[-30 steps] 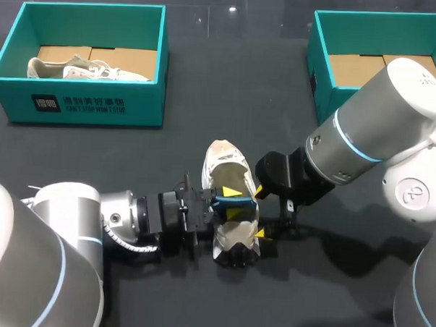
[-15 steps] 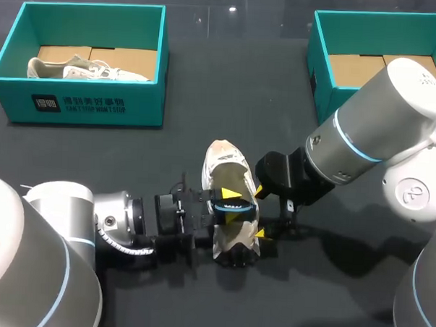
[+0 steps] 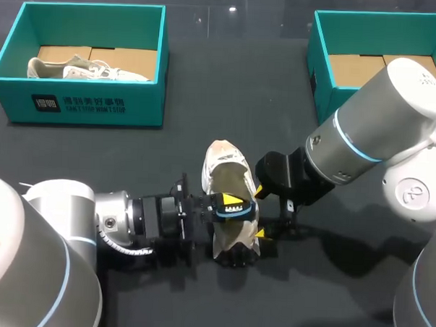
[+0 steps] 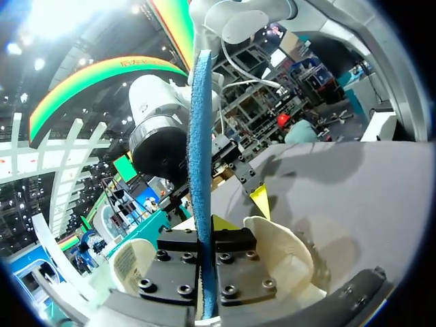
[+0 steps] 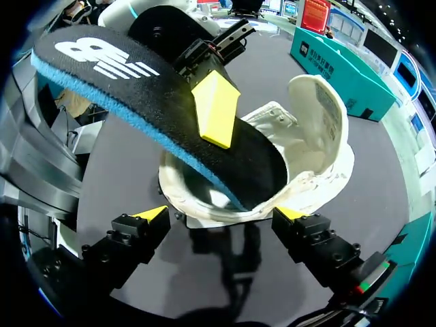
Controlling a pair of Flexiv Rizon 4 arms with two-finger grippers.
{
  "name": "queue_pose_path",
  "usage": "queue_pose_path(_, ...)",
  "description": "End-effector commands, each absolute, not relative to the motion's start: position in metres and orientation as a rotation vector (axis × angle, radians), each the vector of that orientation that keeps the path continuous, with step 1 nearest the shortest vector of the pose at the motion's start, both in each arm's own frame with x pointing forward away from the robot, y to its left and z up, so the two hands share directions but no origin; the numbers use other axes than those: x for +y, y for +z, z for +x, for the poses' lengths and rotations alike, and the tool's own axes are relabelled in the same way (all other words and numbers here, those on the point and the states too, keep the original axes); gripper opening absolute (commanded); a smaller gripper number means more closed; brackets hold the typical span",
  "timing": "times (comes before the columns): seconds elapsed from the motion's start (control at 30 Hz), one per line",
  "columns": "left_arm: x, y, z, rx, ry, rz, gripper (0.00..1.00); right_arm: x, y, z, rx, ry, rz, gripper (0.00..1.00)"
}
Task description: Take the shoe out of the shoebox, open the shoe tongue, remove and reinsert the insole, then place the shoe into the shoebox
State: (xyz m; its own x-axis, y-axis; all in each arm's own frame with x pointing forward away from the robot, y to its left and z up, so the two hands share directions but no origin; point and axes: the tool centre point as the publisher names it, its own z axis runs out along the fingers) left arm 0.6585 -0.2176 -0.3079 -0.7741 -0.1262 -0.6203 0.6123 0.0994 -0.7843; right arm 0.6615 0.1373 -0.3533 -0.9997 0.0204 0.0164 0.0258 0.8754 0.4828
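Observation:
A white shoe [image 3: 223,160] lies mid-table, toe pointing away from me. My left gripper [image 3: 231,202] comes in low from the left and is shut on the blue-and-black insole [image 3: 236,210]. The insole sticks up out of the shoe's opening. In the left wrist view the insole [image 4: 200,136] stands edge-on, clamped in my left gripper [image 4: 208,238]. In the right wrist view the insole [image 5: 150,95] slants out of the shoe [image 5: 317,129], with a yellow fingertip [image 5: 214,109] of the left gripper on it. My right gripper [image 5: 223,214] is open and straddles the shoe's heel end.
A teal shoebox [image 3: 76,108] at the back left holds another pale shoe [image 3: 84,69]. A second teal shoebox [image 3: 321,80] stands at the back right with only cardboard showing inside. My right arm [image 3: 364,134] covers part of that box.
The left gripper's fingers have come together on the insole, and its wrist has turned a little. The right arm and the shoe have stayed put.

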Motion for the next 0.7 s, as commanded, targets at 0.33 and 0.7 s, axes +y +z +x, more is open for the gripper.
queue_pose_path(0.33,-0.218,-0.332,0.679,1.861,-1.703,0.464,0.00,0.138,-0.354,0.660,-3.032,-0.780,-0.037,1.00)
queue_pose_path(0.7,-0.217,-0.351,0.692,1.891,-1.633,0.481,0.00,0.138,-0.354,0.660,-3.032,-0.780,-0.037,1.00)
